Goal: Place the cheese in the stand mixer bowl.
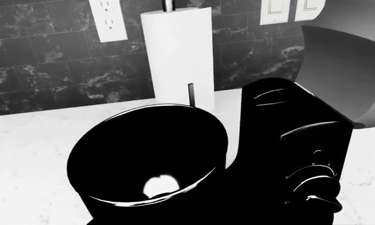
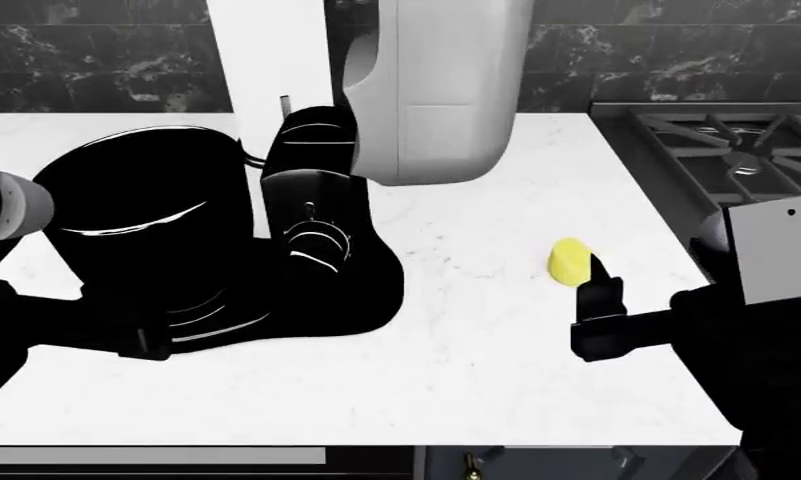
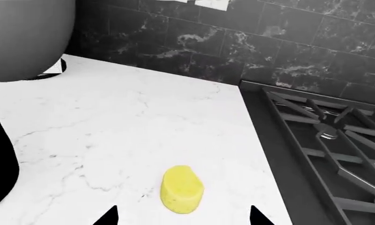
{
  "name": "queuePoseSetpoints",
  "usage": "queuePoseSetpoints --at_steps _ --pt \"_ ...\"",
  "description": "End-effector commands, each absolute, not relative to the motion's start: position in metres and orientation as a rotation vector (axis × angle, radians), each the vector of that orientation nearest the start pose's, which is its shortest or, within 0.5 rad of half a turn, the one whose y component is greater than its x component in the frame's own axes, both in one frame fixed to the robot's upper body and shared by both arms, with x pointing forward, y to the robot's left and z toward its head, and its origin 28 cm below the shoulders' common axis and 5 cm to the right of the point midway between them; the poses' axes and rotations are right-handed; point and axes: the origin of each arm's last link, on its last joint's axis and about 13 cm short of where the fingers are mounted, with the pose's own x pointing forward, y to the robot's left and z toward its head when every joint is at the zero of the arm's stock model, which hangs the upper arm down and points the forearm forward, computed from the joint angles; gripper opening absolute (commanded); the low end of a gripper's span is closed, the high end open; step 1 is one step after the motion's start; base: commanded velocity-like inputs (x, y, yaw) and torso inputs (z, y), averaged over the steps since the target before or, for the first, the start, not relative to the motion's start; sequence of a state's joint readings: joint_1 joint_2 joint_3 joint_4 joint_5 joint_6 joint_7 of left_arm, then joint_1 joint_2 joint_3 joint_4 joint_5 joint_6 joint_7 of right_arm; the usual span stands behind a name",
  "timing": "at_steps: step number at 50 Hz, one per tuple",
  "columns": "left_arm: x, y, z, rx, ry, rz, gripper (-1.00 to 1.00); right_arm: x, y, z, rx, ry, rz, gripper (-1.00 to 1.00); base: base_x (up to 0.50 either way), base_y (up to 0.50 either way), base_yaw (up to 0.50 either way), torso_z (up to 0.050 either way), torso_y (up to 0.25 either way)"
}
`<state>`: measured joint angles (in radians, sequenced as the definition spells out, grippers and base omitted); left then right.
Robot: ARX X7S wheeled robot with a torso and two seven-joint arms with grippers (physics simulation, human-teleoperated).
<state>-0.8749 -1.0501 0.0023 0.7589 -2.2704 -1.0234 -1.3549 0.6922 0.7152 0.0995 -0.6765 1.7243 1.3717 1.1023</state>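
The cheese is a small pale-yellow chunk lying on the white counter, right of the mixer. In the right wrist view the cheese lies just ahead of my right gripper, between its two widely spread black fingertips, not touched. In the head view my right gripper is just in front of the cheese. The stand mixer bowl is large, glossy black and open at the top; it also shows in the left wrist view. My left gripper is a black shape against the bowl's near side, its fingers indistinguishable.
The mixer's black column with a dial stands right of the bowl. A white paper towel roll and a large grey rounded body are behind it. A stove with grates borders the counter on the right.
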Motion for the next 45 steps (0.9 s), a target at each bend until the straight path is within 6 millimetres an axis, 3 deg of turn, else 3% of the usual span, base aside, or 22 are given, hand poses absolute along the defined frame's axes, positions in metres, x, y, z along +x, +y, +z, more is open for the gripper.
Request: queuePoseSetpoints --at_steps 1,2,6,32,45 --pt "0.134 0.265 0.293 0.098 0.154 -0.061 1.00 0.191 -0.152 0.227 -0.159 0.281 0.002 1.00 0.00 0.00 0.00 0.000 0.000" --pt "0.134 0.265 0.293 0.098 0.153 -0.064 1.00 0.195 -0.152 0.222 -0.132 0.347 0.072 1.00 0.00 0.00 0.00 0.000 0.000" --pt "0.134 0.265 0.292 0.099 0.158 -0.063 1.00 0.206 -0.153 0.215 -0.104 0.403 0.047 1.00 0.00 0.00 0.00 0.000 0.000" --pt "0.137 0.267 0.289 0.092 0.166 -0.063 1.00 0.284 -0.155 0.204 -0.025 0.487 0.018 1.00 0.00 0.00 0.00 0.000 0.000" --pt "0.137 0.268 0.289 0.091 0.164 -0.063 1.00 0.299 -0.157 0.195 -0.030 0.524 -0.015 1.00 0.00 0.00 0.00 0.000 0.000"
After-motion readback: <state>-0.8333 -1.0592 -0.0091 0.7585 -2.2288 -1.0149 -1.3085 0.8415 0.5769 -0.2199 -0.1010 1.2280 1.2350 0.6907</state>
